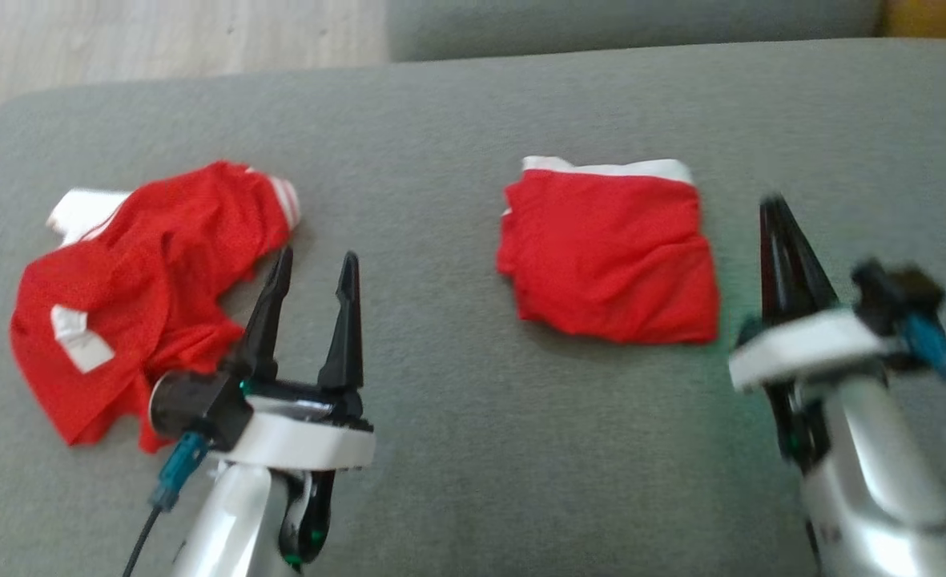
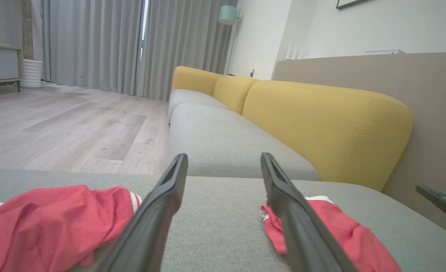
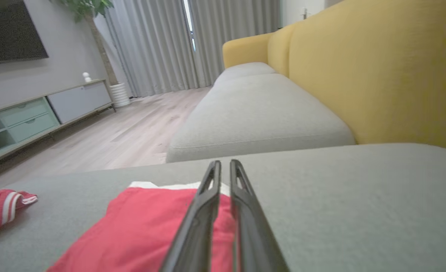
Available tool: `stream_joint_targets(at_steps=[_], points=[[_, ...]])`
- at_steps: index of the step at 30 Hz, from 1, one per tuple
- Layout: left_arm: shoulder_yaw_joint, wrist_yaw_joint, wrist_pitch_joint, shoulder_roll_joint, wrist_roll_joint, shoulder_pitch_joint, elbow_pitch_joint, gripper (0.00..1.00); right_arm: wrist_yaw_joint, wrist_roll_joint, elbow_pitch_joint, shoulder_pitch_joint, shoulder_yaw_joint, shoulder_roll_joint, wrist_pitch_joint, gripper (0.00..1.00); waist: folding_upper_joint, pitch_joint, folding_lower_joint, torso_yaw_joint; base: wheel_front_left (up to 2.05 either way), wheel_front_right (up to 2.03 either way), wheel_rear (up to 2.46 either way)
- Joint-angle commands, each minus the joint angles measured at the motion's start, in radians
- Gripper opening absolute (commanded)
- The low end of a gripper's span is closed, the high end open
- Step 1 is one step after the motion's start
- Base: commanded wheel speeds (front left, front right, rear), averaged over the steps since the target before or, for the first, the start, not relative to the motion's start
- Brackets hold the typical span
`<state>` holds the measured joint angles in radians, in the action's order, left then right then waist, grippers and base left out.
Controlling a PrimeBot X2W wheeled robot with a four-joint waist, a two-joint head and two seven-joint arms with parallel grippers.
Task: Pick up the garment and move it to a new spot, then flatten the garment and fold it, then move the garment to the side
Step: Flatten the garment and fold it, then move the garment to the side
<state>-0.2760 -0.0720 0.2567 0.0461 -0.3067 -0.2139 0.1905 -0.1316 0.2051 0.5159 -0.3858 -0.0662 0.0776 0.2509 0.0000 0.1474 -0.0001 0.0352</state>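
A folded red garment with a white band (image 1: 610, 255) lies flat on the grey cushion (image 1: 473, 473), right of centre. A second red and white garment (image 1: 140, 296) lies crumpled at the left. My left gripper (image 1: 317, 256) stands open and holds nothing, its fingers just right of the crumpled garment; the left wrist view shows this gripper (image 2: 223, 155) with one red garment on each side of its fingers. My right gripper (image 1: 773, 207) is shut and blurred, just beyond the folded garment's right edge. In the right wrist view its closed fingers (image 3: 224, 162) point over the folded garment (image 3: 143, 230).
The cushion's far edge meets a wooden floor (image 1: 168, 40) at the upper left. Beyond it runs a sofa with a grey seat (image 2: 226, 143) and yellow back (image 2: 321, 124). The right gripper's finger (image 2: 440, 202) shows at the left wrist view's right edge.
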Motion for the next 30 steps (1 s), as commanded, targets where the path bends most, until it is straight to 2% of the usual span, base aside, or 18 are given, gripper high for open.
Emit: stream_joint_targets(at_steps=[1, 4, 12, 23, 30], points=[[0.042, -0.006, 0.005, 0.004, 0.009, -0.007, -0.032, 1.00, 0.001, -0.013, -0.064, 0.028, -0.006, -0.017, 0.011, 1.00, 0.0000, -0.028, 0.0001, -0.034, 0.00, 0.00, 0.00], [0.048, -0.009, 0.005, 0.004, 0.007, 0.009, -0.032, 1.00, 0.001, -0.015, -0.120, 0.108, 0.024, -0.025, 0.011, 1.00, 0.0000, -0.043, 0.0001, -0.056, 0.00, 0.00, 0.00], [0.060, -0.017, 0.005, 0.004, 0.008, 0.050, -0.023, 1.00, 0.001, 0.048, -0.202, 0.216, 0.003, -0.027, 0.011, 1.00, 0.0000, -0.063, 0.0001, -0.070, 0.00, 0.00, 0.00], [0.052, -0.020, 0.005, 0.004, 0.010, 0.058, -0.026, 1.00, 0.001, 0.018, -0.209, 0.203, 0.017, -0.027, 0.011, 1.00, 0.0000, -0.055, 0.0001, -0.045, 0.00, 0.00, 0.00], [0.033, -0.020, 0.005, 0.004, 0.016, 0.036, -0.029, 1.00, 0.001, -0.028, -0.124, 0.124, 0.048, -0.027, -0.021, 1.00, 0.0000, -0.002, 0.0001, -0.004, 0.00, 0.00, 0.00]])
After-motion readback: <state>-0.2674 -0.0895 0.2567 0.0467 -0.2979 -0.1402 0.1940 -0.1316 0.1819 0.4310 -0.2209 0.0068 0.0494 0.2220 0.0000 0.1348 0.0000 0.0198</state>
